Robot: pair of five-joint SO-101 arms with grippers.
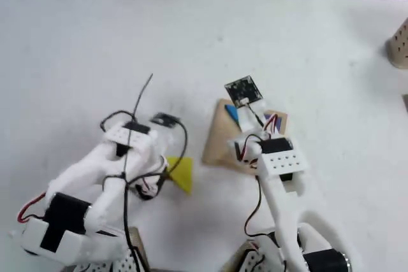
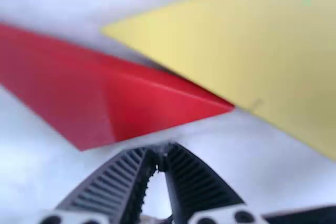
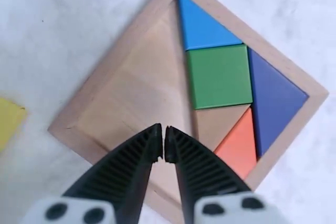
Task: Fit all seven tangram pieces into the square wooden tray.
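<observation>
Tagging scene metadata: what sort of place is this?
Probably a robotics lab or hobby test bench. Cues: a plain white table, a small left arm and right arm with loose exposed wiring, and a wooden tray partly filled with coloured puzzle pieces.

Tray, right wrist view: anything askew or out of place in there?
Nothing stands out. The light blue triangle, green square, dark blue triangle and orange triangle lie flat and flush in the tray; the small gap between green and orange is filled by a wood-coloured triangle.
</observation>
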